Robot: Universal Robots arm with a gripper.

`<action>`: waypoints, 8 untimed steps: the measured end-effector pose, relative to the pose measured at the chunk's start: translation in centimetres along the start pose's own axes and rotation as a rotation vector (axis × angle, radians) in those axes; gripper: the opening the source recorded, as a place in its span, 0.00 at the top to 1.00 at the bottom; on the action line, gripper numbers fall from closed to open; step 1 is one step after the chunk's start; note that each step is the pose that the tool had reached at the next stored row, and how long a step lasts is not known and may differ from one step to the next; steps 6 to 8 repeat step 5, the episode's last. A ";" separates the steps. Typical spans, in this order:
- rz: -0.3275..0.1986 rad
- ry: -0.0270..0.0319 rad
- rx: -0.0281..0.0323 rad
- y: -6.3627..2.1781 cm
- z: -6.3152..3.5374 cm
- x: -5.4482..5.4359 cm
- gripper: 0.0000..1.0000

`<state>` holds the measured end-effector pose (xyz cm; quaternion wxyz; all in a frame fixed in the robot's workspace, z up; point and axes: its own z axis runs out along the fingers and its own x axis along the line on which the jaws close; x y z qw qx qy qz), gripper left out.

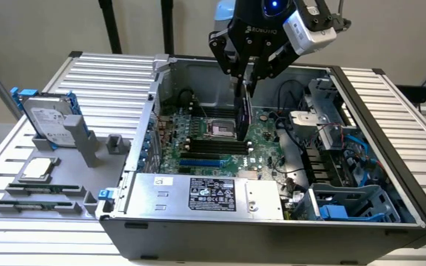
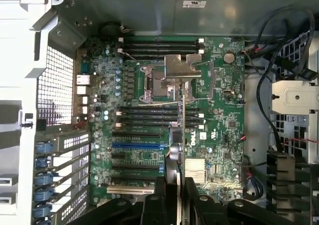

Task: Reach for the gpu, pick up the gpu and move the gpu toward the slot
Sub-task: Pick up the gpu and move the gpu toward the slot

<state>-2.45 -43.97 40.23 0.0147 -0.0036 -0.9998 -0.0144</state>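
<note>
The big grey bench with long ridges carries everything. On it sits an open computer case, lying on its side so its inside faces up and the arm can reach in from above. At the bottom of the case lies the green motherboard, with its rows of long slots waiting for cards. A silver power box fills the near corner of the case.

On the exterior view's left, a grey holder tray keeps spare parts in their own spots. A silver hard drive with blue rails stands up in it, and a small square chip lies flat nearby. They are well apart from the case, so they stay out of the way.

The black tool hangs over the middle of the case, pointing down. Its two fingers are closed on the gpu, pinching its top edge. The gpu hangs straight down, thin edge toward the board, which I think is so it can go into a slot edge first. In the wrist view the gpu looks like a thin line between the fingers, above the board near the slots. It does not look pushed in yet.
</note>
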 end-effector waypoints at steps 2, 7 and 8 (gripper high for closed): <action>0.000 0.0000 -0.0001 0.00 0.01 0.0 0.74; 0.000 0.0000 -0.0001 0.01 0.01 0.0 0.74; 0.000 0.0000 -0.0001 0.01 0.01 0.0 0.74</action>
